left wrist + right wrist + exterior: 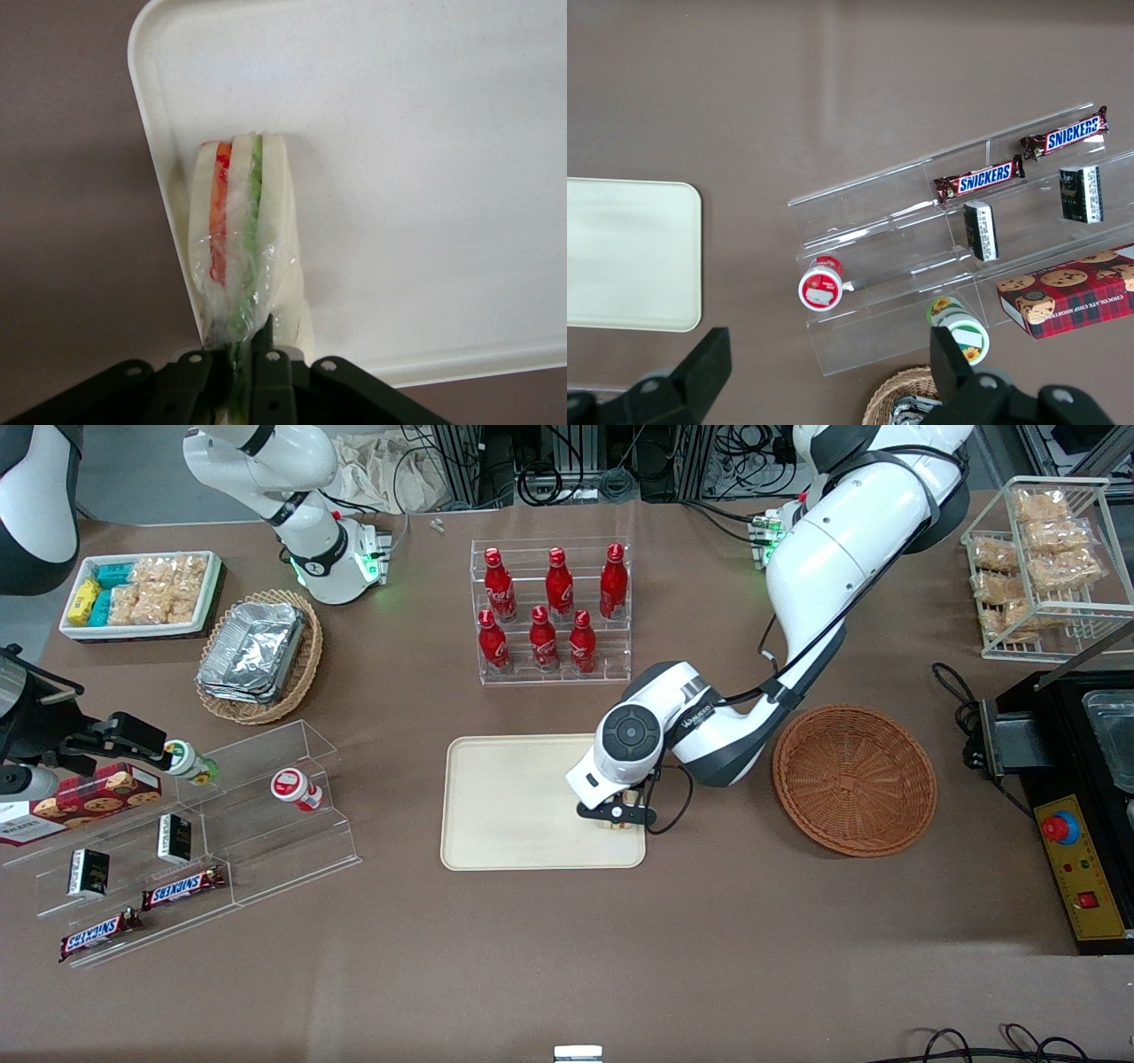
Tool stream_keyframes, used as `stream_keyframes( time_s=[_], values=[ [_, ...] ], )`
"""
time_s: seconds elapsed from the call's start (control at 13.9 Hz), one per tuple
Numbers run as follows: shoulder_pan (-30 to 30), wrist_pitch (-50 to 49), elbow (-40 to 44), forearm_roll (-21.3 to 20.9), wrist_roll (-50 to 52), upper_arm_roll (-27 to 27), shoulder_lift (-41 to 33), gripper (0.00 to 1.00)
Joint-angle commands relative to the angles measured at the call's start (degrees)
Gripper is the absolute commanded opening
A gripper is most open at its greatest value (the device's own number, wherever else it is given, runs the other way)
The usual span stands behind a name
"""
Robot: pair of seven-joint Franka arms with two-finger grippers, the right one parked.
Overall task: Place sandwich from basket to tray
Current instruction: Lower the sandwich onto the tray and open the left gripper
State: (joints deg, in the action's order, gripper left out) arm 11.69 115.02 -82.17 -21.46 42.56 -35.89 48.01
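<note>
The sandwich is a wedge of white bread with orange and green layers, wrapped in clear film. My left gripper is shut on its wrapped end. In the front view the gripper hangs over the cream tray, at the tray's edge nearest the basket, with the sandwich showing just under the fingers. The sandwich's free end points down onto the tray close to its rim; I cannot tell whether it touches. The round reddish-brown basket stands beside the tray toward the working arm's end, with nothing in it.
A clear rack of red bottles stands farther from the front camera than the tray. Toward the parked arm's end are an oval wicker basket with foil containers, a white snack bin and an acrylic shelf with snacks. A black control box lies beside the basket.
</note>
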Motion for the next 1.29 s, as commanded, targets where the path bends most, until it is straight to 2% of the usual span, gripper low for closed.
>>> stream_keyframes(
  time_s=[0.0, 0.43, 0.65, 0.93, 1.08, 1.22],
  values=[
    [0.5, 0.2, 1.1, -1.4, 2.7, -0.1, 0.6, 0.99],
    [0.1, -0.8, 1.7, -1.2, 4.0, -0.1, -0.6, 0.99],
    [-0.8, -6.5, 1.8, -1.4, 3.9, 0.3, -7.1, 0.99],
    [-6.4, -15.2, 1.8, -0.1, 4.0, 1.3, -16.9, 1.0],
    [-10.3, -18.2, 1.8, 2.5, 4.2, 1.3, -20.0, 1.0],
    [-15.4, -20.3, 1.8, 8.9, 4.3, 1.3, -22.3, 1.0]
  ],
)
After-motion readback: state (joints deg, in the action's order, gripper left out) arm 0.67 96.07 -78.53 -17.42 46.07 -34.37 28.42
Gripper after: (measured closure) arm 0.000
